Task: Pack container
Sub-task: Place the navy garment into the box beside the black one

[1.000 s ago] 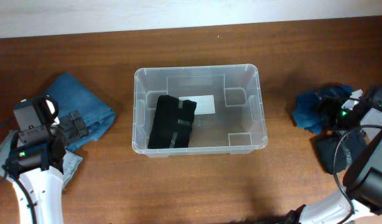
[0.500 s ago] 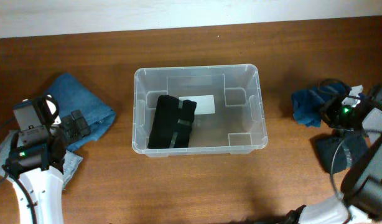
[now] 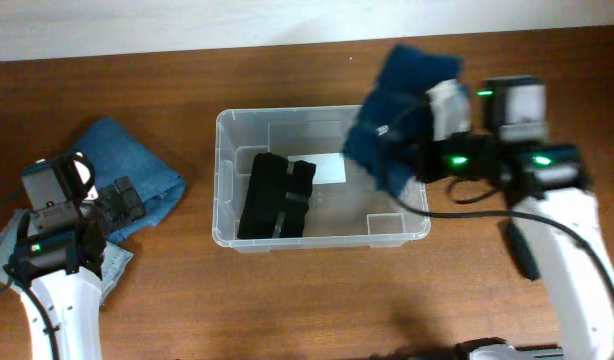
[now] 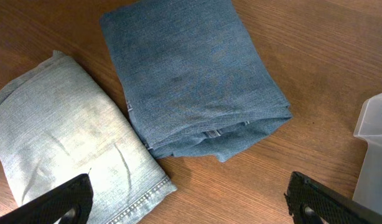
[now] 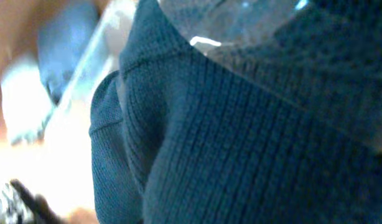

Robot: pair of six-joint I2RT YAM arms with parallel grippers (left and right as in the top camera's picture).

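Overhead, done: one black bundle already lies in the left half of the container. The right half is bare, and its white label shows through.
Overhead, in hand: your right gripper is clamped on a dark blue knit, held over the container's far right corner and not yet inside.
Overhead, left: jeans lie on the table by your left gripper, well apart from the container.
Overhead, container: a clear bin, upright at mid-table, with rounded corners and a rolled rim.
Left wrist, tool: the fingers are apart and hold nothing.
Left wrist, cloth: the folded jeans touch a pale denim fold. The container's corner shows at the right edge.
Right wrist: blurred knit fills the view and hides the jaws, so you must judge the grip from overhead.
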